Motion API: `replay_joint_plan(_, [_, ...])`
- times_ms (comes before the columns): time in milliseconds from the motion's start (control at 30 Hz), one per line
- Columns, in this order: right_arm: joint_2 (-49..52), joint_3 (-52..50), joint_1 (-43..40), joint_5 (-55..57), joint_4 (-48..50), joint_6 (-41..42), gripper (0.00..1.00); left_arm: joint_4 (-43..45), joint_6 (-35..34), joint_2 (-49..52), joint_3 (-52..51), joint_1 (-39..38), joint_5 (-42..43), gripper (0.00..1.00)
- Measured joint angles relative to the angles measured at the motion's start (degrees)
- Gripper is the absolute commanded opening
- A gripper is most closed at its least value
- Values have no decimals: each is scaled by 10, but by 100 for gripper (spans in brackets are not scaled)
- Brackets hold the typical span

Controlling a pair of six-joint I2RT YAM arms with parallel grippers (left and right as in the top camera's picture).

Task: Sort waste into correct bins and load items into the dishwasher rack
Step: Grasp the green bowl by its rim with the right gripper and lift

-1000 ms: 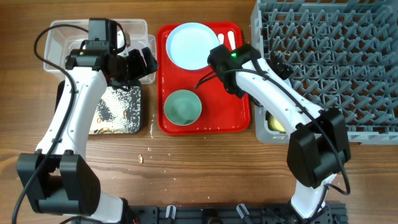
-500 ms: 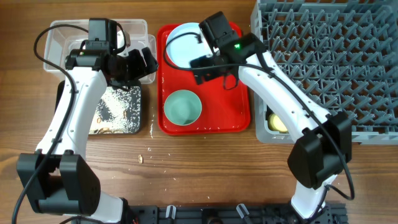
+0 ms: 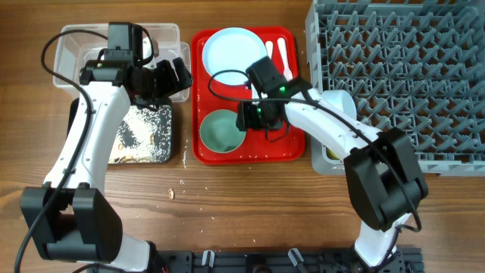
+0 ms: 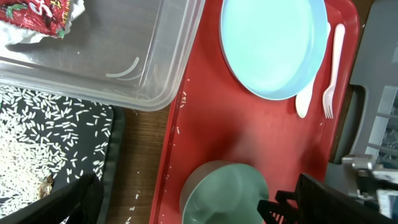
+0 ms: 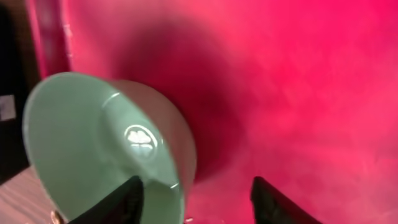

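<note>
A pale blue-green bowl (image 3: 220, 131) sits on the red serving tray (image 3: 292, 144). My right gripper (image 3: 250, 118) is open, its fingers (image 5: 199, 199) astride the bowl's (image 5: 93, 137) right rim. My left gripper (image 3: 171, 76) is open and empty over the right end of the clear tub (image 3: 72, 42), which holds the red wrapper (image 4: 40, 14). The blue plate (image 3: 229, 54), spoon (image 4: 302, 104) and fork (image 4: 333, 68) lie at the tray's far end. A second bowl (image 3: 341, 102) and the yellow cup (image 3: 339, 154) are at the left edge of the grey rack (image 3: 402, 76). I cannot see the tissue.
The black tray (image 3: 142, 135) with rice-like scraps lies in front of the tub. A few loose scraps (image 3: 171, 193) dot the wood near the front. The rack fills the right side. The left arm reaches across the tub and black tray.
My right gripper swung from the rack's left edge over the plate and came down at the bowl's right rim. The left arm has not moved.
</note>
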Motion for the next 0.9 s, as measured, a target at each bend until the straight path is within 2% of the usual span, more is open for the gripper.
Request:
replay_joint_plan(133, [0,-4,0,-1,3,40,34,0,0,0,0,0,0,100])
replay_joint_plan(167, [1,-5,0,-4,7,48,29,0,0,0,0,0,0,100])
replay_joint_plan(233, [7,-4,0,-14,14,58,25,0,0,0,0,0,0,100])
replay_joint_plan(333, [20,-5,0,-27,16,69,7,0,0,0,0,0,0,100])
replay_joint_plan(367, [21,-5,0,-29,15,74,4,0,0,0,0,0,0,100])
replay_joint_plan(667, [23,-4,0,-35,12,82,4,0,0,0,0,0,0,100])
replay_joint_plan(900, [-12,16,-28,7,-63,59,4,0,0,0,0,0,0,100])
